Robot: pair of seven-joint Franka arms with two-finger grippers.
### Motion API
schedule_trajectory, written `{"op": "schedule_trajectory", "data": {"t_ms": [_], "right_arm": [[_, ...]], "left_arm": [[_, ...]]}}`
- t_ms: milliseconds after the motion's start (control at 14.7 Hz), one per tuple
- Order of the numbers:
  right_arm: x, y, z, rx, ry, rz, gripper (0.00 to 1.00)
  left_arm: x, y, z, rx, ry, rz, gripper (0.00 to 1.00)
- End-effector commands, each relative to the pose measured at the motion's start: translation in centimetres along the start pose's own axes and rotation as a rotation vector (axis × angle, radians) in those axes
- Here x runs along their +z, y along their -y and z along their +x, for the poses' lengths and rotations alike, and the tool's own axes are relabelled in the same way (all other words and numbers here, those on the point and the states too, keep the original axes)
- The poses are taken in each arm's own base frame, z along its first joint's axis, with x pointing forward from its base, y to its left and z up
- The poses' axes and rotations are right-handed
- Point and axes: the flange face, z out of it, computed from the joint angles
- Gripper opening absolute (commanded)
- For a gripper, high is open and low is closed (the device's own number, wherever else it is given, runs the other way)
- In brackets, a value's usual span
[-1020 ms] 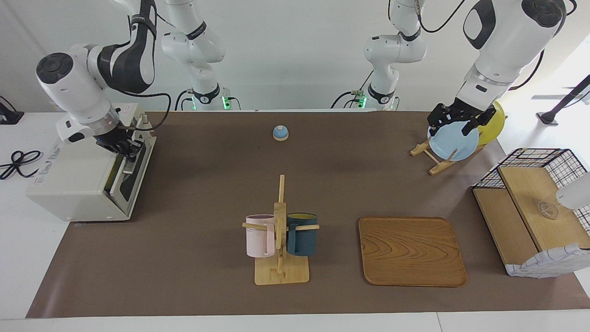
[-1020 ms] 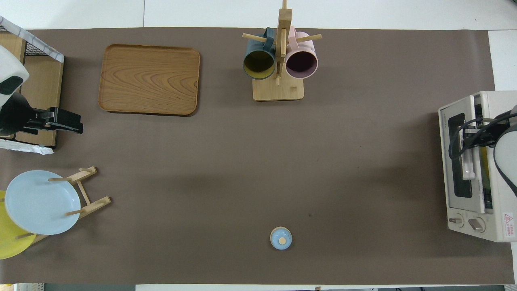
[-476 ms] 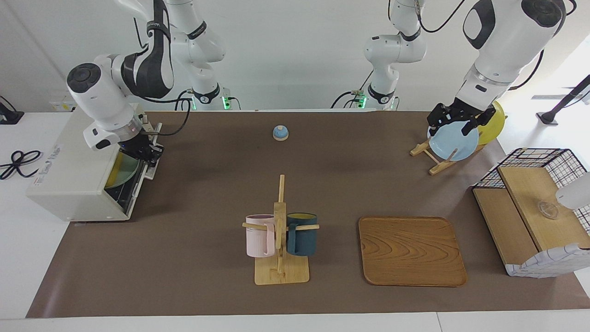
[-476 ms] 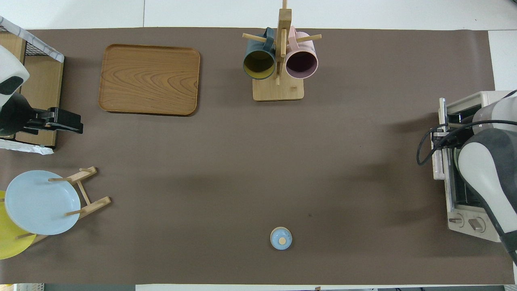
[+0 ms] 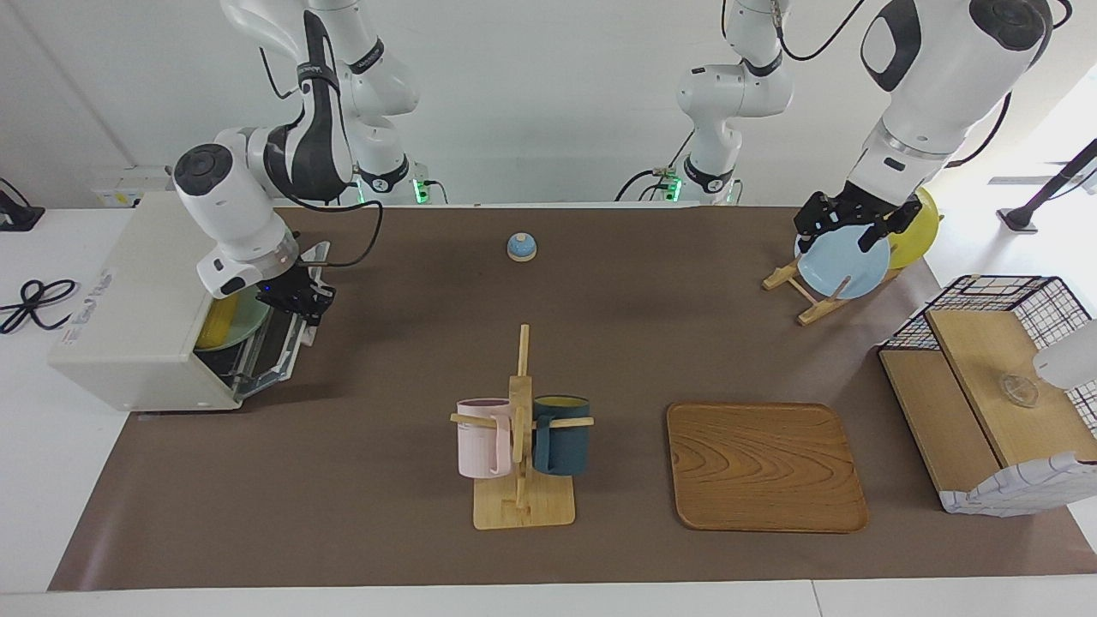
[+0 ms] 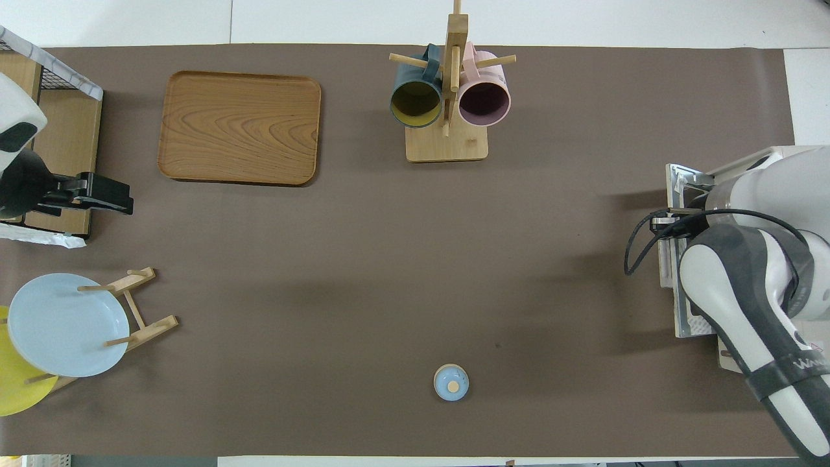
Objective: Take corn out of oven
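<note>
The off-white oven (image 5: 128, 300) stands at the right arm's end of the table, and its glass door (image 5: 278, 347) is swung about halfway down. Inside, the yellow corn (image 5: 214, 326) lies on a pale green plate (image 5: 247, 313). My right gripper (image 5: 296, 300) is shut on the door's handle at the door's outer edge. In the overhead view the right arm covers the oven (image 6: 746, 170) and hides the corn; only the lowered door (image 6: 677, 311) shows. My left gripper (image 5: 848, 224) waits in the air by the plate rack.
A mug tree (image 5: 521, 446) with a pink and a dark blue mug stands mid-table. A wooden tray (image 5: 765, 467) lies beside it. A small blue bell (image 5: 521, 247) sits near the robots. A plate rack (image 5: 810, 296) and a wire-frame wooden shelf (image 5: 994, 403) stand at the left arm's end.
My right gripper has pulled the oven door handle out and down, swinging the door from nearly shut to about half open. The corn and plate inside have come into sight. The left arm has not moved.
</note>
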Motion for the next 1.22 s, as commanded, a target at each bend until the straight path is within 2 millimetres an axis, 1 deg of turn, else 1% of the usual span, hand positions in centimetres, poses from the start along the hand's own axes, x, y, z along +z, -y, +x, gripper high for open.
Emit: {"op": "schedule_trajectory", "data": {"t_ms": [0, 68, 136, 204, 408, 952, 1020, 1088, 1156], "right_arm": [[2.4, -2.9, 0.6, 0.022, -0.022, -0.042, 0.0], [2.6, -2.8, 0.6, 0.021, -0.019, -0.041, 0.0], [3.2, -2.5, 0.6, 0.019, -0.016, -0.04, 0.0], [3.6, -1.9, 0.8, 0.015, -0.032, -0.032, 0.0], [5.9, -1.9, 0.8, 0.018, -0.021, -0.026, 0.0], [8.4, -1.2, 1.4, 0.055, -0.02, 0.018, 0.0], [8.5, 0.3, 1.3, 0.036, -0.02, 0.024, 0.0], [8.4, 1.2, 1.2, 0.036, -0.02, 0.037, 0.0], [8.3, 1.4, 1.3, 0.05, -0.022, 0.052, 0.0]], "left_arm": [[0.2, 0.3, -0.6, -0.004, -0.007, 0.009, 1.0], [0.3, 0.4, -0.6, -0.007, -0.01, 0.009, 1.0], [0.3, 0.4, -0.7, -0.009, -0.013, 0.009, 1.0], [0.5, 0.3, -0.8, -0.009, -0.014, 0.009, 1.0], [0.6, 0.3, -0.7, -0.007, -0.014, 0.009, 1.0], [0.8, -0.1, -0.8, 0.0, -0.025, 0.009, 1.0], [0.9, -0.2, -0.9, 0.003, -0.025, 0.009, 1.0], [1.0, -0.2, -0.8, 0.006, -0.028, 0.009, 1.0], [1.0, -0.2, -0.7, 0.003, -0.031, 0.009, 1.0]]}}
